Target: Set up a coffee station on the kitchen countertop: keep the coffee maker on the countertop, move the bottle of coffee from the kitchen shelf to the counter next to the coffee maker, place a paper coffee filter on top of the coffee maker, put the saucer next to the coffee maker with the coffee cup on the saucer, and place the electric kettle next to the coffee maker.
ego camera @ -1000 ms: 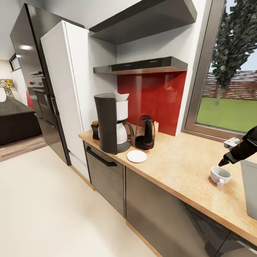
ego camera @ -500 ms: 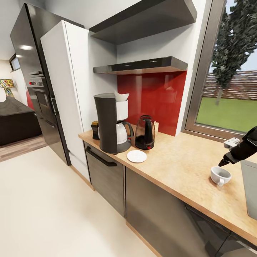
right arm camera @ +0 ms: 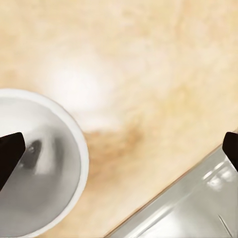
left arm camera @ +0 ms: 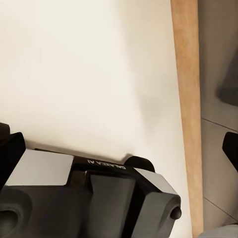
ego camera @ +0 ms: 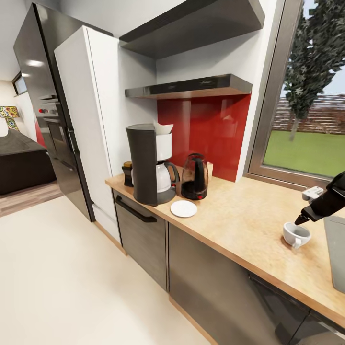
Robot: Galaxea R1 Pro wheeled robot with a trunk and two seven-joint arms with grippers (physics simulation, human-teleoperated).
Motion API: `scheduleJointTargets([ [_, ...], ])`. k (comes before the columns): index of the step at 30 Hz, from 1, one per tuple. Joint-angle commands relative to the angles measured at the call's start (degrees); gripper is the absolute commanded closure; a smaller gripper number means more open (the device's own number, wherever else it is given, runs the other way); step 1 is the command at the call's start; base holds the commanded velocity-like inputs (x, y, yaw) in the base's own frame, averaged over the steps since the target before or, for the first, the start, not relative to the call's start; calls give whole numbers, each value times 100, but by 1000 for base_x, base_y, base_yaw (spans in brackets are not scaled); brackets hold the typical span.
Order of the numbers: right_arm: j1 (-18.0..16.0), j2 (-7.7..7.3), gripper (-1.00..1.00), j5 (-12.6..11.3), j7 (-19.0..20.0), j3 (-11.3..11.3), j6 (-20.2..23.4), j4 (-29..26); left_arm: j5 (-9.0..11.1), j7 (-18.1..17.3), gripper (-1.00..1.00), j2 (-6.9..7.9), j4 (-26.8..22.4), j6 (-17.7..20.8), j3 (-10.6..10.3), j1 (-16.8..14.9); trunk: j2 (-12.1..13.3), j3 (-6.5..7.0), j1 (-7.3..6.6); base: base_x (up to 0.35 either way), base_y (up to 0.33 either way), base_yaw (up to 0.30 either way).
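My right gripper (ego camera: 303, 219) hangs just above the coffee cup (ego camera: 295, 235), fingers spread wide apart, one tip over the cup's bowl (right arm camera: 37, 163). The cup sits on the wooden countertop (ego camera: 249, 215), well apart from the saucer (ego camera: 183, 209), which lies bare just beside the coffee maker (ego camera: 149, 164) and the electric kettle (ego camera: 194, 177). A paper filter (ego camera: 163, 128) tops the maker. My left gripper looks open, and both fingertips show clearly.

My sink (ego camera: 337, 251) runs off the frame edge; the jar (ego camera: 127, 173) hides partly behind the coffee maker (ego camera: 146, 165).
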Motion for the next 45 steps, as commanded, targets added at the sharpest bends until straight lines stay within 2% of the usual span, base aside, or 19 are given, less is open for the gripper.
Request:
scheduleJointTargets([
  [1,-12,-1,-100,-58,-26,38,31,6,61,-11,-100,2,-3,41,-45,-3,-46,-25,23,0,0,0],
  [15,65,81,-100,-58,-26,38,21,54,61,-11,-100,1,-4,42,-45,-3,-46,-25,23,0,0,0],
  [21,71,99,-100,-58,-26,38,21,58,61,-11,-100,0,-2,42,-45,-3,-286,-133,154,0,0,0],
  [33,100,102,-100,-58,-26,38,21,80,61,-11,-100,1,-4,42,-45,-3,-286,-133,154,0,0,0],
  [38,144,102,-100,-58,-26,38,17,81,61,-11,-100,0,-2,44,-45,-3,-487,-223,264,0,0,0],
  [45,159,102,-100,-58,-26,38,14,81,61,-11,-100,2,-3,42,-45,-3,-487,-223,264,0,0,0],
])
